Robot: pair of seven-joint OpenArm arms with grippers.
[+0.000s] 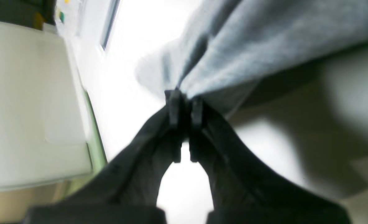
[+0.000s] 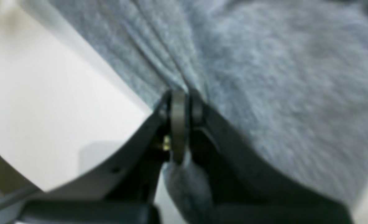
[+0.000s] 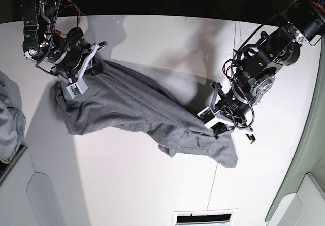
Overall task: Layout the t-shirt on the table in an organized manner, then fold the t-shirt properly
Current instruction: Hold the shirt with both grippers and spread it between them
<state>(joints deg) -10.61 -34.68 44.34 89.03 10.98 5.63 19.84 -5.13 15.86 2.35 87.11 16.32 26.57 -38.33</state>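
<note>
The heather-grey t-shirt [image 3: 137,109] hangs stretched between my two grippers above the white table [image 3: 152,185], sagging in the middle and at both ends. My right gripper [image 3: 94,63] at the base view's upper left is shut on one edge of the t-shirt [image 2: 264,77]; in the right wrist view the gripper [image 2: 184,105] pinches gathered cloth. My left gripper [image 3: 219,124] at the base view's right is shut on the other end; in the left wrist view the gripper [image 1: 184,105] clamps a bunched corner of the t-shirt [image 1: 264,40].
A paler grey cloth bundle [image 3: 10,119] lies at the table's left edge. A thin dark seam [image 3: 223,134] runs across the table under the left arm. A vent slot [image 3: 203,217] sits at the front edge.
</note>
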